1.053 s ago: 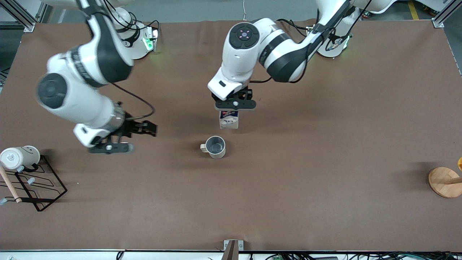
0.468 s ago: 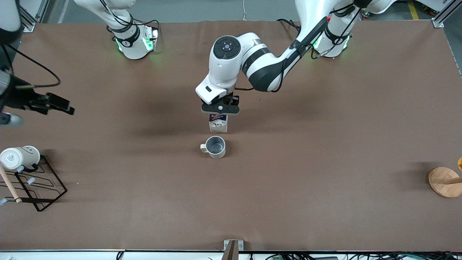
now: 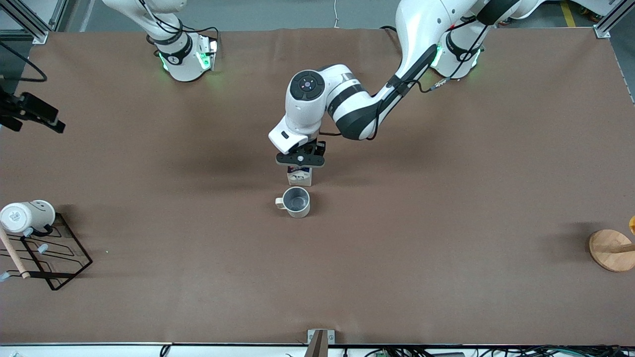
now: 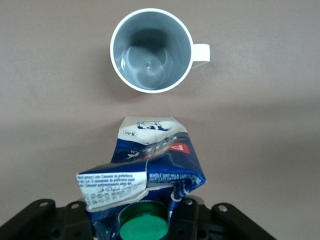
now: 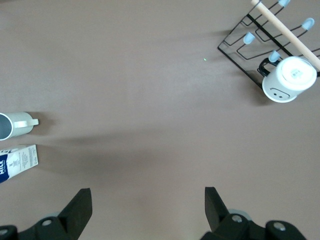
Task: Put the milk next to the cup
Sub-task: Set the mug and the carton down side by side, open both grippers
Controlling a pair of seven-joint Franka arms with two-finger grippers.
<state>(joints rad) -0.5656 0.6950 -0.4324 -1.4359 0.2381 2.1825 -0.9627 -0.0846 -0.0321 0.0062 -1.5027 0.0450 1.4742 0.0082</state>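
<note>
Lowered since earlier — milk (image 3: 299,175), blue and white carton, clamped in left gripper (image 3: 300,159) jaws, beside cup (image 3: 296,202); right gripper (image 5: 150,202) jaws wide, empty.

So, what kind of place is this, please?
Most likely a robotics lab bench, not a kitchen: two robot arms are bolted onto a brown table, metal framing stands at its corners, and cables run along its edge.

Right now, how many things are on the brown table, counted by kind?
Mugs: 2, the beige-grey mug and the white smiley-face mug
Milk cartons: 1, the white and blue milk carton, held by the left gripper
Black wire racks: 1
Round wooden stands: 1
Total: 5
</note>
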